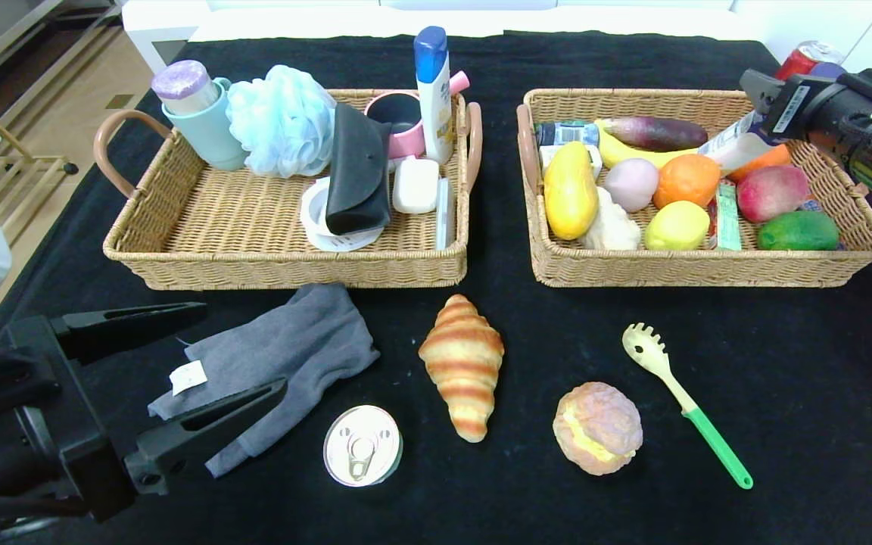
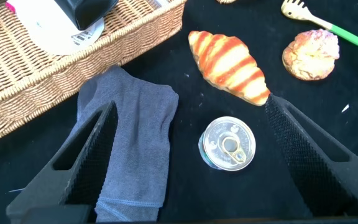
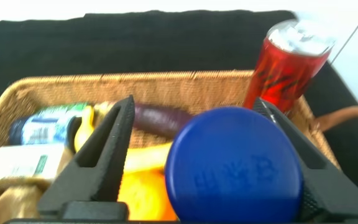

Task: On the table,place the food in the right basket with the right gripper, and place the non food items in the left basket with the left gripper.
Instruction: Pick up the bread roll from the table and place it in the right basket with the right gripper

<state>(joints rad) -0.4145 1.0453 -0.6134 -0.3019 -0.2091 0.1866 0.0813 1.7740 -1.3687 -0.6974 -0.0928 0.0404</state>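
Currently the right claw (image 3: 191,162) is seen over the far right part of the right basket (image 1: 708,266), jaws spread wide w/ a blue-capped white bottle (image 3: 232,168) between them; whether the pads touch the cap can't be told. A red can (image 3: 284,62) is seen in that basket's far right corner. Fruit & veg are packed inside: papaya (image 1: 570,191), orange (image 1: 686,180), lemon (image 1: 677,225), peach (image 1: 771,191), avocado (image 1: 798,231), eggplant (image 1: 655,133).

The left claw (image 2: 185,162) is held low over the near-left table (image 1: 822,378), jaws wide, nothing gripped; one finger is over the grey cloth (image 1: 284,356), and the tin can (image 1: 362,445) is framed between the fingers in the wrist view.

Left on the table: croissant (image 1: 465,365), cream puff (image 1: 597,428), pasta spoon (image 1: 682,400).

The left basket (image 1: 284,269) is loaded w/ cup, bath pouf, black case, pink mug, shampoo bottle, soap box.
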